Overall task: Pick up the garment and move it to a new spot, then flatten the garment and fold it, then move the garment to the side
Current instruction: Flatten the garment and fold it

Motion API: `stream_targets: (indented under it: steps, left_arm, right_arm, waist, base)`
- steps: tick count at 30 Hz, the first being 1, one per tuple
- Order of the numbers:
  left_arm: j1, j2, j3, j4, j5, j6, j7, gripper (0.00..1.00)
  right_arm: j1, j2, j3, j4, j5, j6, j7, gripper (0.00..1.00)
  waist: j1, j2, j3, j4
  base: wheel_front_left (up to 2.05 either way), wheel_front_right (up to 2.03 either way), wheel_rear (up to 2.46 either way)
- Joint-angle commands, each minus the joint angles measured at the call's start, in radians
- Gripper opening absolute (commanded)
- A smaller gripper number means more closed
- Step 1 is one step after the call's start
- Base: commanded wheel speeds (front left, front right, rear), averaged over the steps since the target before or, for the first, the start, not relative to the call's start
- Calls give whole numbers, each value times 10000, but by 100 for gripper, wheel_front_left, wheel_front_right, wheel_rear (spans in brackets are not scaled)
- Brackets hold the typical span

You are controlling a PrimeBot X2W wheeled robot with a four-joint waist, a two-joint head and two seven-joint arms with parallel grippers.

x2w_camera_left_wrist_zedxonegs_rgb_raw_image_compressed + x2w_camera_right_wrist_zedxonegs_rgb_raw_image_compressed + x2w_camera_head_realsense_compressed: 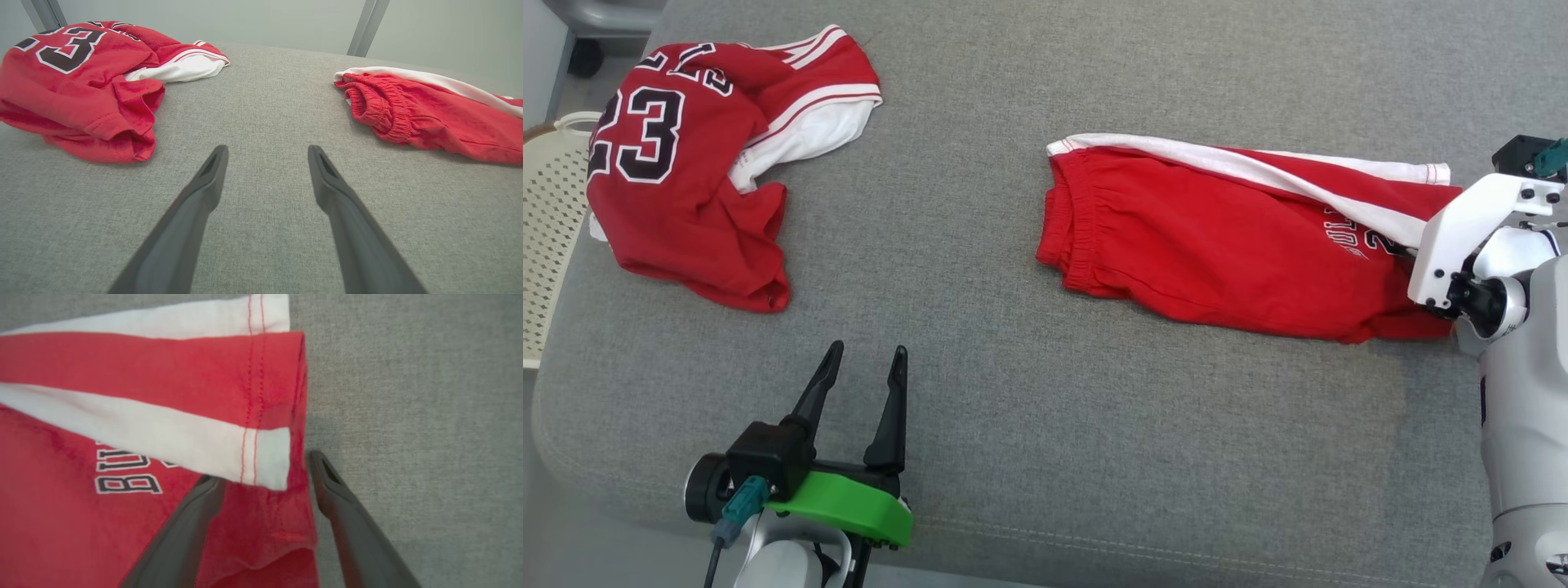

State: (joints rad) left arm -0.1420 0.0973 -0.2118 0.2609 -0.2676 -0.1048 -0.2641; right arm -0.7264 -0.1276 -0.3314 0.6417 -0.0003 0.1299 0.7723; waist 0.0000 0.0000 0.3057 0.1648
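On grey cushion (1029, 392), one red jersey (686, 180), one pair of shorts (1217, 245)

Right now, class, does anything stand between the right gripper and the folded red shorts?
Nothing visible does. The right gripper is open and straddles the hem corner of the red shorts, one finger over the cloth, the other over the bare grey cushion.

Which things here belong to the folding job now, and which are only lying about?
For the job:
- shorts
- right gripper, open at their hem
- left gripper, open, touching no cloth

Lying about:
- jersey, crumpled, probably waiting its turn
- basket
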Motion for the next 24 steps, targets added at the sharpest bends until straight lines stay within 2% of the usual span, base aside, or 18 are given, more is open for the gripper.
stream_targets:
  steps: [1, 2, 18, 24]
  left_arm:
    - [-170, -37, 8, 22, 33, -23, -17, 100]
    - [-167, -41, 12, 32, 38, -31, -17, 100]
    - [-127, -129, 181, 194, -2, -75, -17, 100]
    - [-104, -190, 214, 211, -11, -81, -17, 100]
  right_arm:
    - [132, 260, 28, 283, 133, 15, 185, 38]
    - [115, 260, -7, 284, 117, 15, 147, 0]
    - [-342, -479, -618, 46, -920, -2, -255, 0]
    - [-556, -1084, -810, -39, -1712, -2, -182, 0]
  waist:
    - [0, 0, 1, 47]
    - [0, 0, -9, 66]
    - [0, 0, -95, 180]
    - [0, 0, -195, 211]
  base:
    - [0, 0, 0]
    - [0, 0, 0]
    - [0, 0, 0]
    - [0, 0, 0]
